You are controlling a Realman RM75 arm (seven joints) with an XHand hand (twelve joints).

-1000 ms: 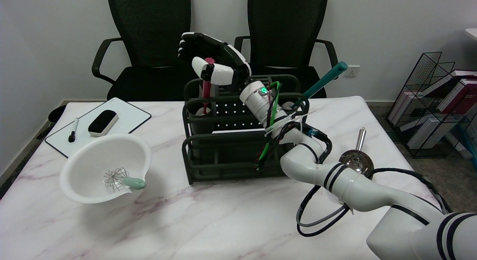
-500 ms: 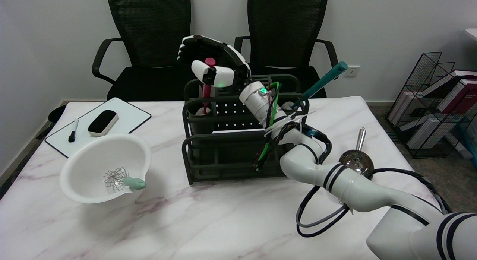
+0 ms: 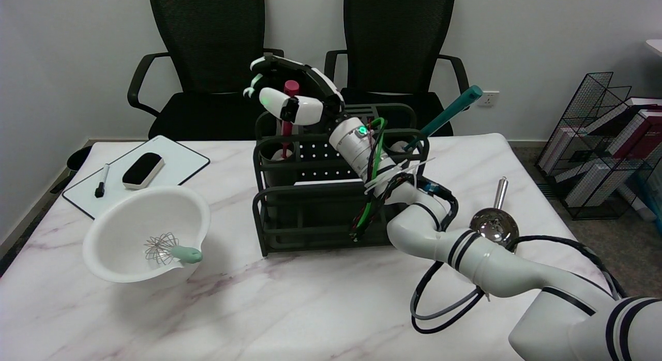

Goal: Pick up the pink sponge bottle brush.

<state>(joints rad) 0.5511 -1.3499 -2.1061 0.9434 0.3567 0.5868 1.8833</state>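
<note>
Pink sponge bottle brush (image 3: pixel 286 124): upright in rack's rear-left cup.
My right hand (image 3: pixel 289 94) curls its fingers (image 3: pixel 279 103) around the handle top. Teal brush (image 3: pixel 445 116) leans rear-right; whisk (image 3: pixel 168 250) lies in white bowl (image 3: pixel 119 221).

brush (image 3: pixel 286 124) sponge hidden in caddy (image 3: pixel 310 224)

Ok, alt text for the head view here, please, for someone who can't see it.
The robot's right hand closes around the top of the pink bottle brush, which stands upright in the back-left cup of a dark rack on a marble table. A white bowl holding a whisk sits at left.
</note>
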